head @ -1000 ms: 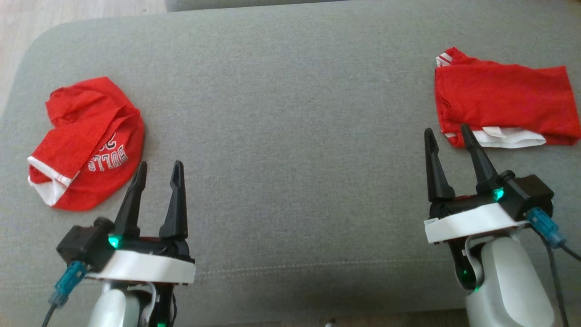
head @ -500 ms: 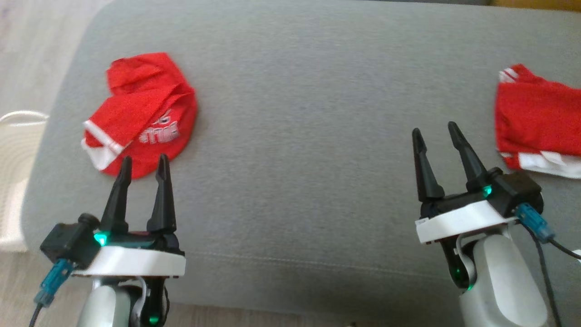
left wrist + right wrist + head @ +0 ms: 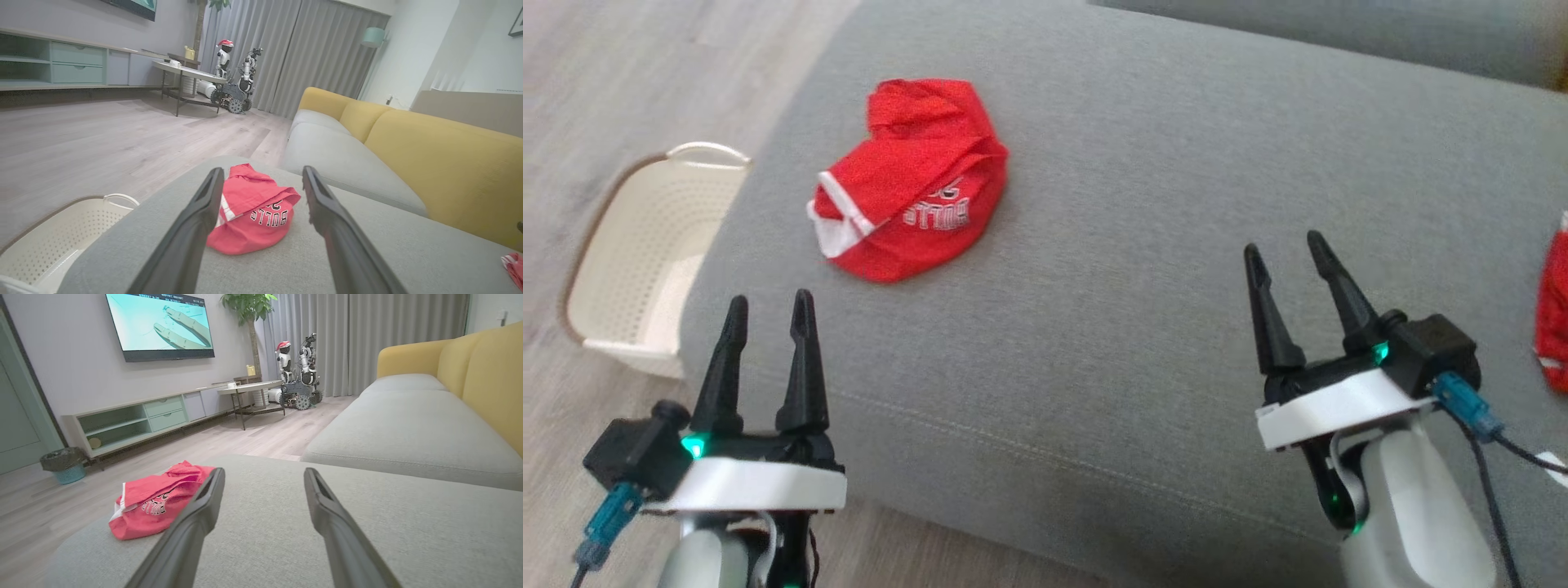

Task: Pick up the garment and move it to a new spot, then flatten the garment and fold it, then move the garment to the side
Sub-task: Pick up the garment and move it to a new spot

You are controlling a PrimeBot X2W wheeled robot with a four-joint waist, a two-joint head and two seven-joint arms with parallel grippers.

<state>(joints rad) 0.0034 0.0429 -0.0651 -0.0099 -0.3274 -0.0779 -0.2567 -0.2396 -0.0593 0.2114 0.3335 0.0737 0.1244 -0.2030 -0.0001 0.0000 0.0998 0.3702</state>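
Note:
A crumpled red garment [image 3: 915, 204] with white trim and white lettering lies on the grey sofa cushion [image 3: 1143, 212], near its far left corner. The left wrist view shows this garment [image 3: 253, 212] straight ahead, past the fingers. In the right wrist view the garment [image 3: 155, 498] sits ahead and to the left. My left gripper [image 3: 769, 300] is open and empty at the cushion's front left edge, well short of the garment. My right gripper [image 3: 1282, 243] is open and empty above the cushion, far to the garment's right.
A white perforated laundry basket [image 3: 645, 245] stands on the wooden floor left of the cushion. A second red garment [image 3: 1553, 318] lies at the right edge of the head view. Yellow backrests [image 3: 441, 163] rise behind the sofa.
The head camera has turned to the left, so the crumpled garment now sits nearer the middle and the basket has come into view. Both grippers stay open.

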